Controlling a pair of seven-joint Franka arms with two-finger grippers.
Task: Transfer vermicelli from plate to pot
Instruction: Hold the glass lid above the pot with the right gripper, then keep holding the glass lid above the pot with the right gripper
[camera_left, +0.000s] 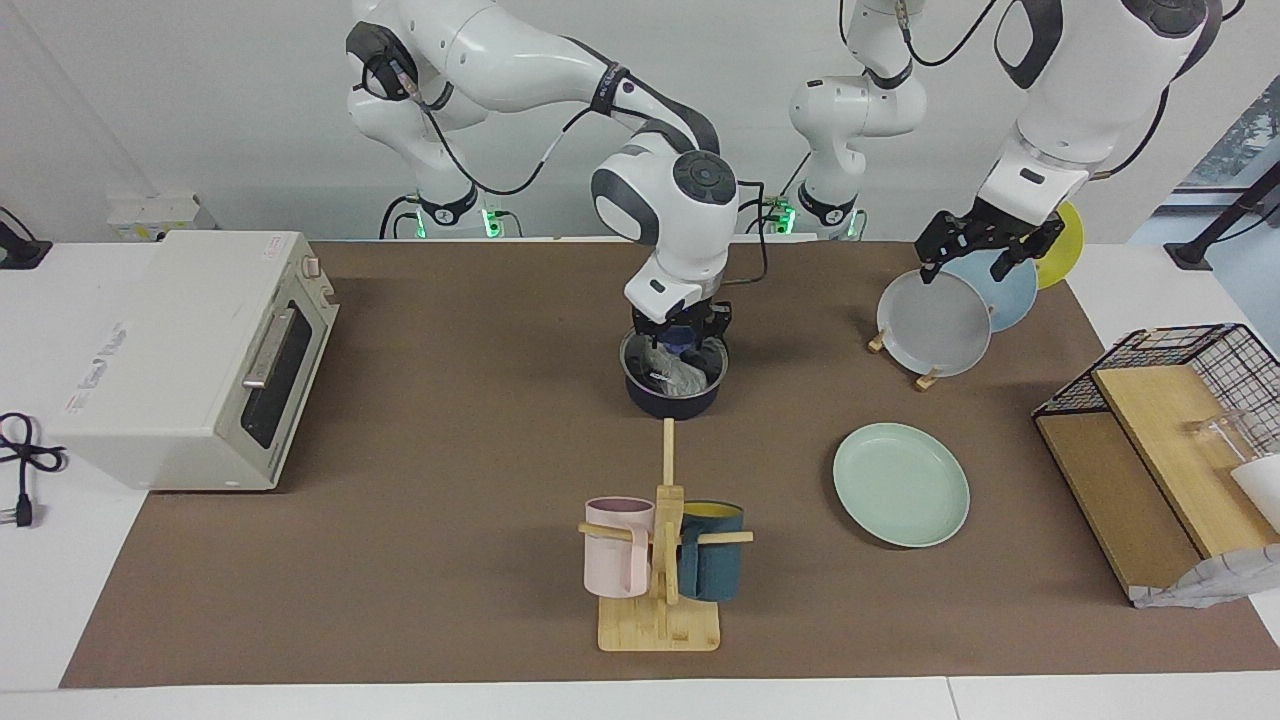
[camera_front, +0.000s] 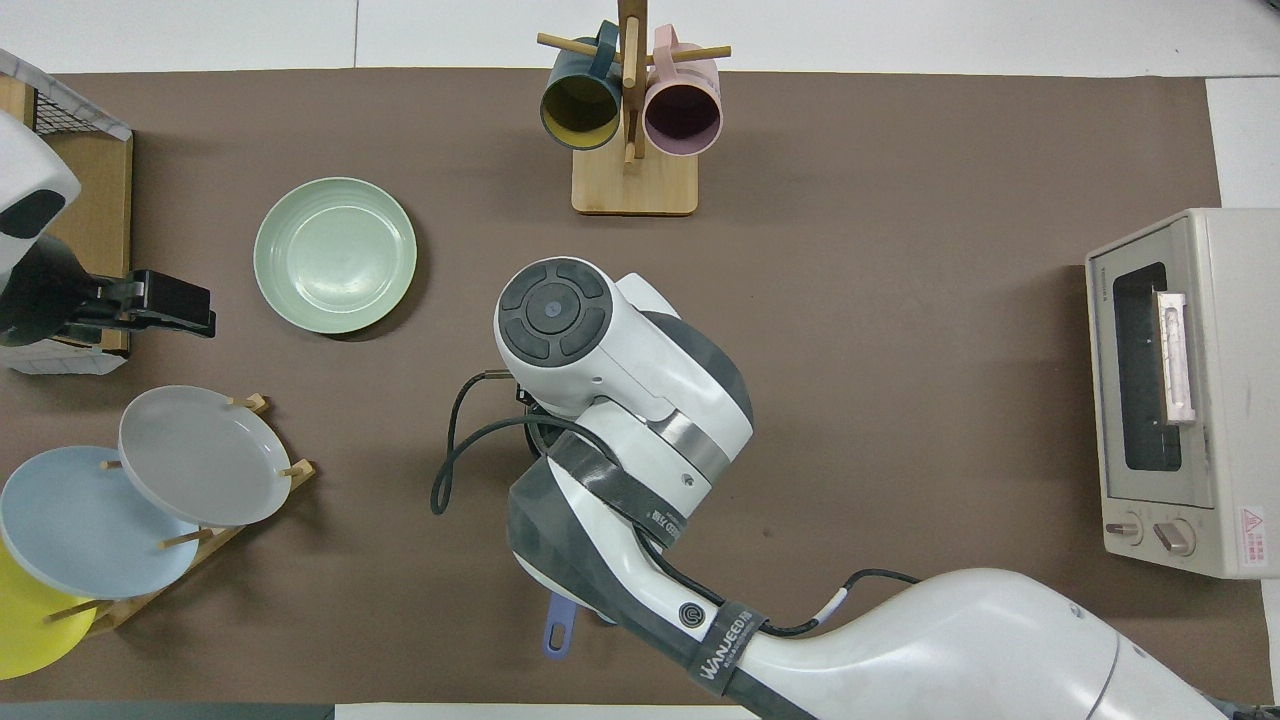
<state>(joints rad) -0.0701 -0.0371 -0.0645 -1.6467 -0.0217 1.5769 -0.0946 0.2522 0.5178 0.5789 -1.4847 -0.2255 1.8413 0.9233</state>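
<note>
The dark pot stands mid-table with the whitish vermicelli lying inside it. My right gripper hangs just over the pot's mouth, fingers partly closed and holding something. In the overhead view the right arm hides the pot, and only the blue handle's end shows. The mint-green plate lies bare, farther from the robots and toward the left arm's end. My left gripper waits open over the plate rack.
A wooden rack with grey, blue and yellow plates stands near the left arm. A mug tree with a pink and a teal mug stands farther out than the pot. A toaster oven and a wire basket stand at the two ends.
</note>
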